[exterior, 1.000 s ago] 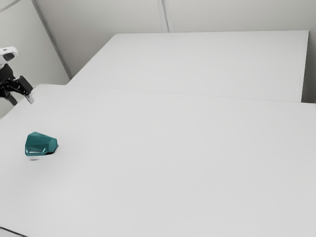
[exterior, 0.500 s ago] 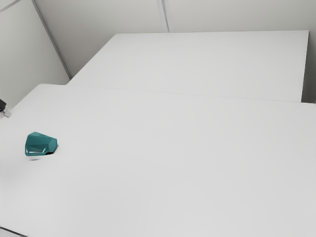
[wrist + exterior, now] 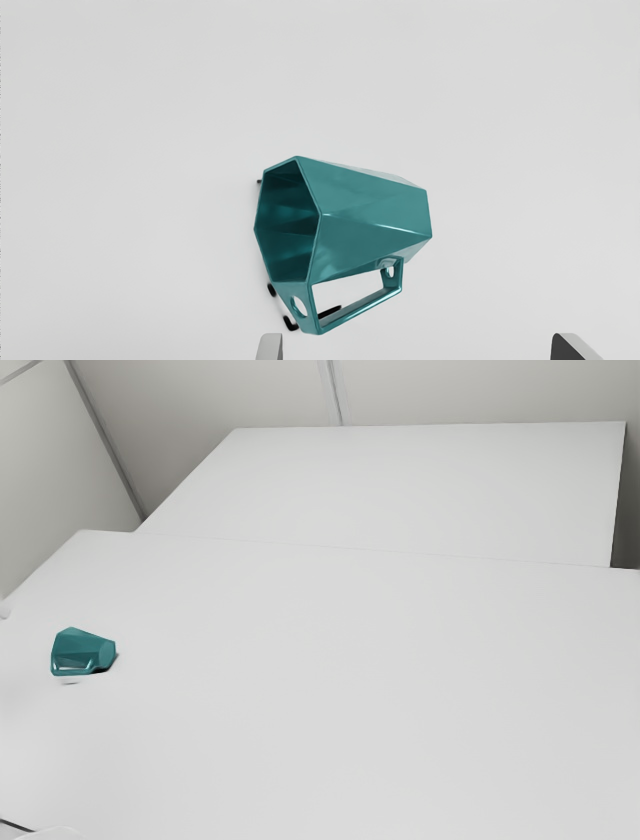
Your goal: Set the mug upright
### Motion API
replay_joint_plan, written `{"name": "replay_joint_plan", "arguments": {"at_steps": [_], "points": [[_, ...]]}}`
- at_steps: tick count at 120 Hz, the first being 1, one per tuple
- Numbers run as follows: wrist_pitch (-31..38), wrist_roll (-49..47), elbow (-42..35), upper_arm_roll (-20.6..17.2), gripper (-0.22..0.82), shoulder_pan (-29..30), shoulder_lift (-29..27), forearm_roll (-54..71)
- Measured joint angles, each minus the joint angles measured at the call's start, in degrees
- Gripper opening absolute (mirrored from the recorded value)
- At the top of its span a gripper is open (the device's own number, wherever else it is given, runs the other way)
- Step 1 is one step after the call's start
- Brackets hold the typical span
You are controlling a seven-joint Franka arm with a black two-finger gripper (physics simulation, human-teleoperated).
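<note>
At the left edge of the exterior view, a pale fingertip of my gripper (image 3: 4,608) shows, a little beyond the mug on the side of its wide end. The teal faceted mug (image 3: 83,651) lies on its side, its narrower base toward the exterior view's right. In the wrist view my gripper (image 3: 420,347) stands open, with a wide gap and nothing held. Ahead of the fingertips is the mug (image 3: 370,215), its hollow mouth visible and its angular handle on the side nearest the fingers.
The mug rests on a broad white table (image 3: 350,700). Behind it in the exterior view is another white surface (image 3: 400,490), with pale walls around. A pale rounded shape (image 3: 52,834) and a dark line are at the bottom left corner.
My gripper has moved down and toward the exterior view's left, mostly out past its edge. A pale shape has come in at the bottom left. The mug has stayed where it was.
</note>
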Motion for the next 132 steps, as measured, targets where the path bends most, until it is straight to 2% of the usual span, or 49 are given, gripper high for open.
{"name": "replay_joint_plan", "arguments": {"at_steps": [31, 74, 132], "points": [[-2.08, 7.52, 0.53, 0.00, 0.58, 3.35, 4.09, -7.06], [-10.57, 9.07, 4.70, 0.06, 0.58, 5.79, 10.64, -13.33], [-12.80, 9.55, 6.90, -1.62, 0.58, 5.55, 15.78, -15.12]]}}
